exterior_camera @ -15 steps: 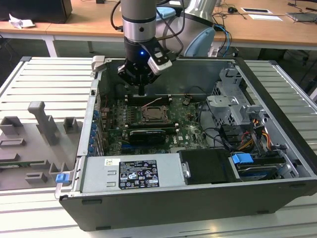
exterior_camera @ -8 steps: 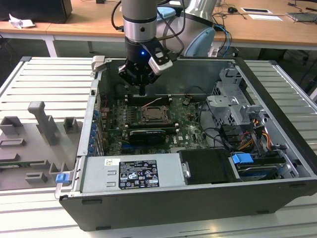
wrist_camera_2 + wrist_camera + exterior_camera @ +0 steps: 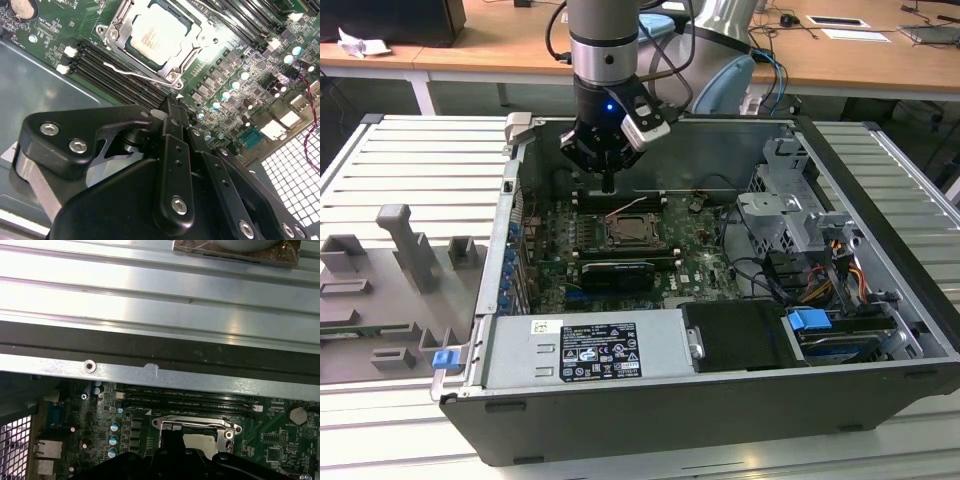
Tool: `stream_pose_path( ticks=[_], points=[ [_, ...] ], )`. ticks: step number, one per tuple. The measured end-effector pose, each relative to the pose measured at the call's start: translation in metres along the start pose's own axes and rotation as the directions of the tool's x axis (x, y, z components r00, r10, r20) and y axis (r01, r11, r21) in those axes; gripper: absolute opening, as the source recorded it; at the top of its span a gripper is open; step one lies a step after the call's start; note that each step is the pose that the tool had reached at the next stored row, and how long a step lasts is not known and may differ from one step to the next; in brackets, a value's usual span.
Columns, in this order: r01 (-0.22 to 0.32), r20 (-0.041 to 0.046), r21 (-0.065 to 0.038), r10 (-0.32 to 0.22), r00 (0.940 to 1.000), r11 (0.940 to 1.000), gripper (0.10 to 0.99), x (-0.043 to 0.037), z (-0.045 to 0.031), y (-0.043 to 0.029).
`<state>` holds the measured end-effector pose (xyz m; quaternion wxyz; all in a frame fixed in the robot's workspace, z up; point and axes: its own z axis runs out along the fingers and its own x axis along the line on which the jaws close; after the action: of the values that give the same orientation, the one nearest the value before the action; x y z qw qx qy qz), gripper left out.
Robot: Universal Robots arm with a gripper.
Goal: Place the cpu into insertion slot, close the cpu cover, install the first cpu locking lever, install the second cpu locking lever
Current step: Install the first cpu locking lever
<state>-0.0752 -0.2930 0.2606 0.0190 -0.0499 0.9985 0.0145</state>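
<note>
The cpu [image 3: 152, 35] lies flat in the insertion slot [image 3: 625, 232] on the green board, its pale metal face showing. The silvery cpu cover [image 3: 120, 25] lies down around it, framing the chip through its window. A thin wire locking lever [image 3: 132, 73] runs along one side of the socket. My gripper [image 3: 608, 183] hangs over the board just behind the socket in the exterior view, fingers shut with nothing between them. In both wrist views the black fingertips [image 3: 172, 102] sit beside the socket, and the cover's rim [image 3: 192, 424] shows just past my gripper [image 3: 172, 437].
The open case wall [image 3: 520, 130] rises close behind the gripper. A black expansion card [image 3: 617, 272] sits in front of the socket, the power supply [image 3: 590, 350] in front of that. Drive cage [image 3: 790, 210] and cables [image 3: 820, 270] fill the exterior view's right. Grey fixtures [image 3: 410, 250] stand outside.
</note>
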Motion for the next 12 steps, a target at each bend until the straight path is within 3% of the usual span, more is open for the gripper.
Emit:
stream_pose_path(
  ticks=[5, 8, 12],
  points=[
    [0.000, 0.0002, 0.000, 0.000, 1.0000, 1.0000, 0.106, -0.0011, 0.0003, -0.0001],
    [-0.004, 0.0002, 0.000, 0.004, 1.0000, 1.0000, 0.106, -0.0089, 0.0025, -0.0010],
    [-0.005, 0.0007, -0.005, 0.005, 1.0000, 1.0000, 0.106, -0.0099, 0.0064, -0.0012]
  ],
)
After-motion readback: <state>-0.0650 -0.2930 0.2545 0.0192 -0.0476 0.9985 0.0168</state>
